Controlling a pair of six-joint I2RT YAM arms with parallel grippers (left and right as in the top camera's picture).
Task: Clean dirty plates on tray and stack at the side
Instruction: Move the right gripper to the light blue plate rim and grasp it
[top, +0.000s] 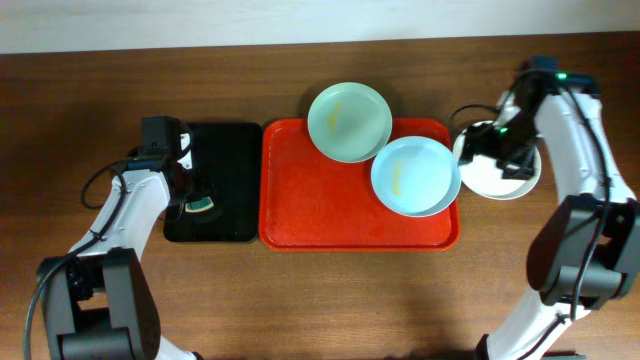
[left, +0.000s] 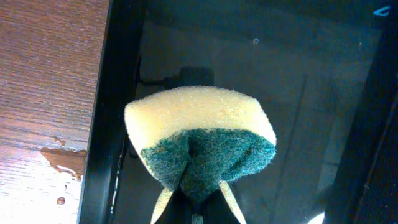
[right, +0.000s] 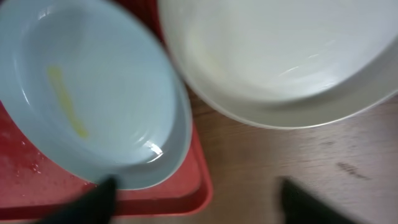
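The red tray (top: 310, 215) lies mid-table. A mint green plate (top: 349, 122) with a yellow smear overlaps its far rim. A pale blue plate (top: 415, 176), also smeared yellow, sits at its right end. A white plate (top: 505, 175) rests on the table right of the tray. My right gripper (top: 487, 145) hovers open over the white plate's left edge, holding nothing. In the right wrist view the blue plate (right: 93, 93), white plate (right: 280, 56) and tray corner (right: 199, 186) lie below the open right gripper (right: 199, 205). My left gripper (left: 198, 205) is shut on a yellow-and-green sponge (left: 199, 130).
A black tray (top: 225, 150) lies left of the red tray, and the left gripper (top: 200, 205) holds the sponge over it. Water drops (left: 62, 158) sit on the wood beside the black tray (left: 298, 93). Bare wooden table surrounds both trays.
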